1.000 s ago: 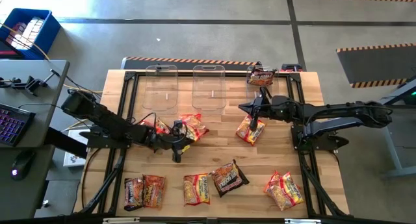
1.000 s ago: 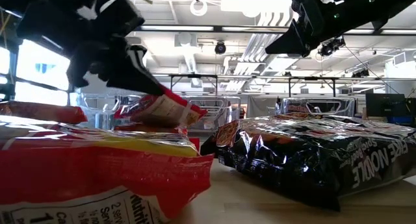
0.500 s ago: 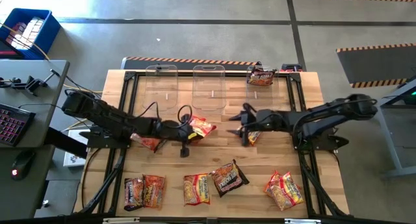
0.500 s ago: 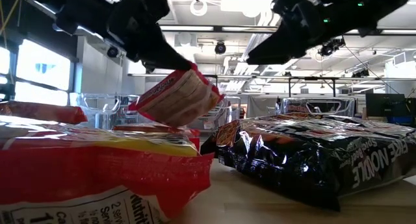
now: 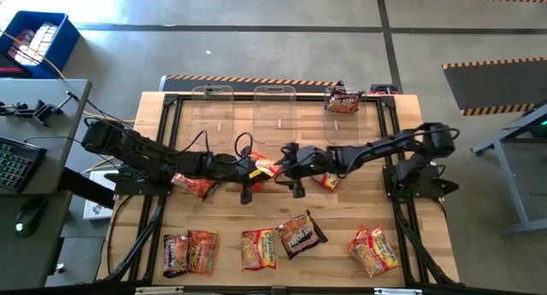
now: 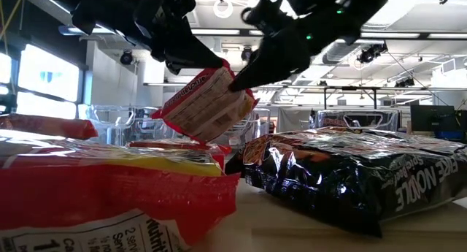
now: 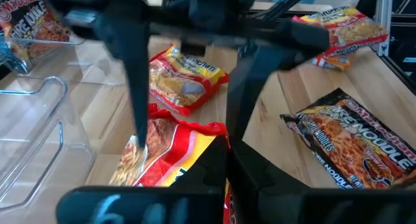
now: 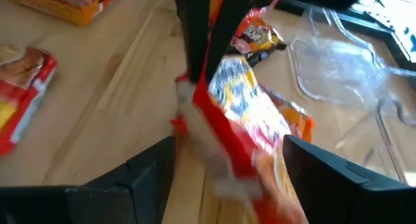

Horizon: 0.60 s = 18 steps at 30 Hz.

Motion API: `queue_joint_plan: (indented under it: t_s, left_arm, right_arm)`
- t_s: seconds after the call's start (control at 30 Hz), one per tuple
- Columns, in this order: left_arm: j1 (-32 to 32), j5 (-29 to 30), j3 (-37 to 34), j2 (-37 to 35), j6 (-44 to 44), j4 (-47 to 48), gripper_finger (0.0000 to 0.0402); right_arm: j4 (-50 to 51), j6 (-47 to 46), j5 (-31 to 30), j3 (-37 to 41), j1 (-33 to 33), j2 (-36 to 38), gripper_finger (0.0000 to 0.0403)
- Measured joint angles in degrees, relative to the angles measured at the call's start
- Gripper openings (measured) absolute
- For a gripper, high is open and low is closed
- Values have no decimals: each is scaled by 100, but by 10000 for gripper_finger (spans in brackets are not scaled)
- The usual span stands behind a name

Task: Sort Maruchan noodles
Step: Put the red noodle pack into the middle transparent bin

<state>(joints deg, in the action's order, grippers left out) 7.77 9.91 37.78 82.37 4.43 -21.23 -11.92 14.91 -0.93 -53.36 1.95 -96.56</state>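
While lifted off the table (image 5: 154,115) just in front of the middle bin (image 5: 274,115), hanging tilted and pinched at one edge by the left gripper (image 5: 254,169), clenched tight on it: a red-and-white noodle packet (image 5: 267,165). Met from the right arm's side of that bin by the right gripper (image 5: 288,168), released and spread wide, with one finger (image 8: 146,175) on either side of the packet's free end; cannot tell whether touching it. Lying flat in front of the middle bin toward the left arm's side, partly under that arm: an orange-red packet (image 5: 195,186). In front of the bin toward the right arm's side, partly under the right arm: a second orange-red packet (image 5: 327,181). Well in front of the middle bin, spread along the table's near edge: a dark packet (image 5: 176,253) touching an orange one (image 5: 203,250), then a yellow-orange packet (image 5: 258,248), a black packet (image 5: 299,233) and, farthest toward the right arm's side, an end packet (image 5: 373,250). Level with the middle bin on the right arm's side: a dark-and-red packet (image 5: 344,99). Just beside the middle bin on the left arm's side: another clear bin (image 5: 212,115).
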Motion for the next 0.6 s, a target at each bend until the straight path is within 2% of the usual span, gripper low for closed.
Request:
queue_joint_plan:
  t_s: [0.27,0.6]
  left_arm:
    - [0,3,0,-39,2,-73,0]
    - [-85,-197,-2,-786,122,143,3]
  right_arm:
    - [43,82,37,-375,-45,-494,254]
    - [-140,-72,50,-375,-45,-513,139]
